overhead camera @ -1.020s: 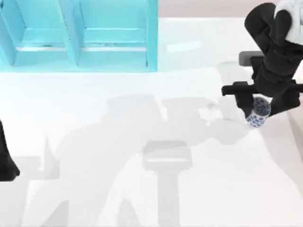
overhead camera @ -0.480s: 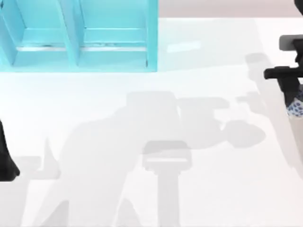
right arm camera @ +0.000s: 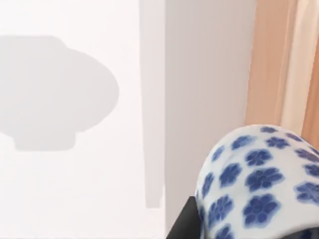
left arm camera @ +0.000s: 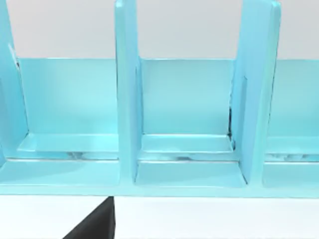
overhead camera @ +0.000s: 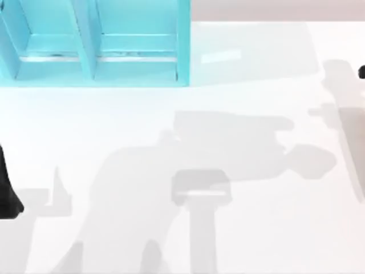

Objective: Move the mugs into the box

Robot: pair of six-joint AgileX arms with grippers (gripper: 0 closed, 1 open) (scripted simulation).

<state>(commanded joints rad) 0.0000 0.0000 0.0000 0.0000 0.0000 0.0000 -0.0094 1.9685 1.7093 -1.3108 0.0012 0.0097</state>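
Note:
A white mug with blue flowers (right arm camera: 259, 184) sits close to the camera in the right wrist view, held above the white table with a dark finger (right arm camera: 180, 223) against its side. A sliver of my right arm (overhead camera: 361, 72) shows at the table's far right edge. The light blue box (overhead camera: 182, 40) stands at the back left, divided into open compartments by upright walls (left arm camera: 127, 99). My left arm (overhead camera: 7, 194) is parked at the table's left edge, facing the box.
The white table (overhead camera: 188, 131) carries only the arms' shadows across its middle. A tan strip (right arm camera: 271, 59) lies beyond the table's right edge in the right wrist view.
My right arm has carried the mug to the right, and both have left the top view except for a sliver of the arm. The left arm has not moved.

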